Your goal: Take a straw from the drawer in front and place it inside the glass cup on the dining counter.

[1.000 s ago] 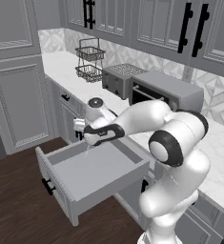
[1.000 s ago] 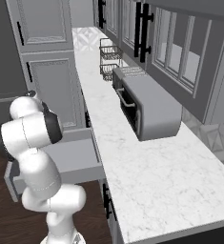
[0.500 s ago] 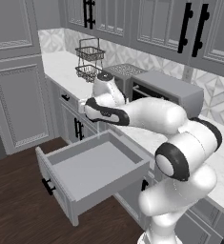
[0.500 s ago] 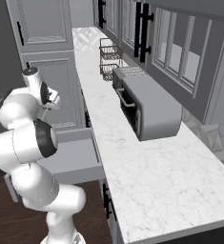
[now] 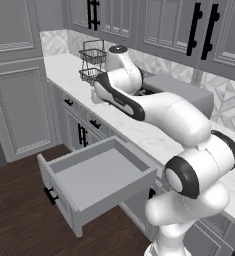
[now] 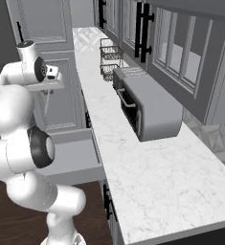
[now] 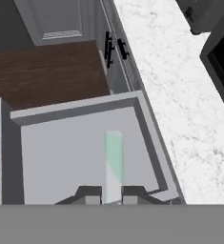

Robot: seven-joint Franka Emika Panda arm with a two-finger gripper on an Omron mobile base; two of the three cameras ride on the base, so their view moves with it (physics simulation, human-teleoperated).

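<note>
A: Between the two dark fingertips at the bottom of the hand view, the hand [image 7: 112, 200] is pinched nearly shut on the straw [image 7: 113, 162], a pale, faintly green stick that runs straight out from the grip.

B: And below it?

A: The open drawer [image 7: 80, 157], its grey floor bare as far as I can see. The hand hangs well above it, with the wall counter [image 7: 180, 95] running alongside.

B: What could spoil it from here?

A: My guess is the straw itself. It is very thin and held only at one end, so a hard swing could let it slip or tilt in the grip, and then it would miss the cup's mouth.

B: Where is the cup?

A: I cannot say from here. In the left base view the arm [image 5: 154, 107] arcs high over the open drawer, in front of the counter.
</note>
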